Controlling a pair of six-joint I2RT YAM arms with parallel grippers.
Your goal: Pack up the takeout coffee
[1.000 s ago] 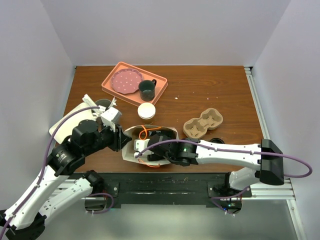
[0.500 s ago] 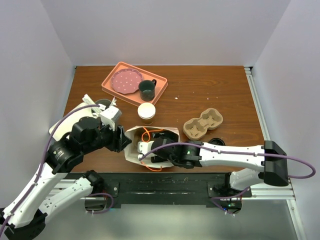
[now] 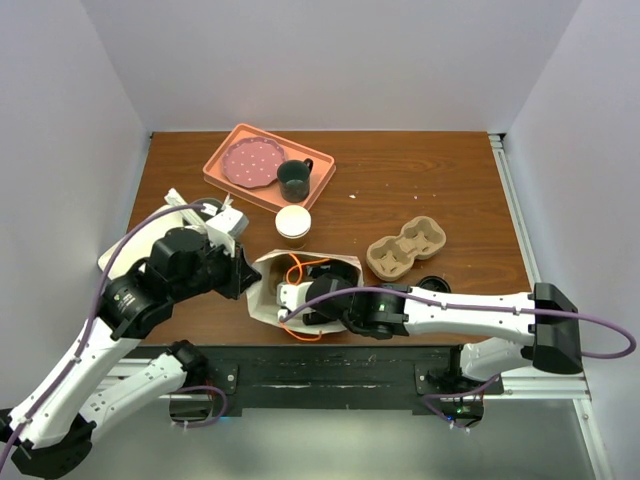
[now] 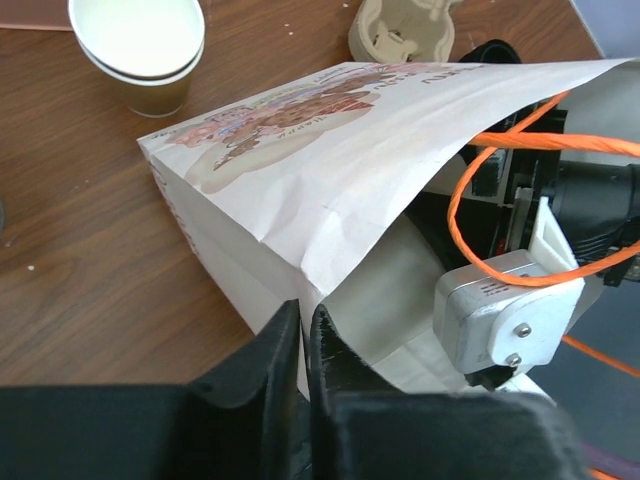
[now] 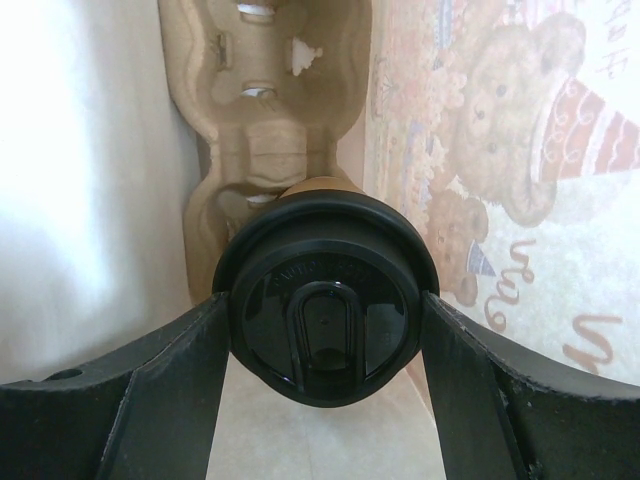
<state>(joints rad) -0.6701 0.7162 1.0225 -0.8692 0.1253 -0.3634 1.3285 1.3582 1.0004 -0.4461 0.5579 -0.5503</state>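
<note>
The left claw is closed, pinching the rim of the paper bag. Inside the bag, the right claw grips the takeout coffee between its fingers. The round black lid hides all but a sliver of the tan body.

The left hand is pinching the rim of the paper bag, which is standing open on the surface near a lidless cup.
</note>
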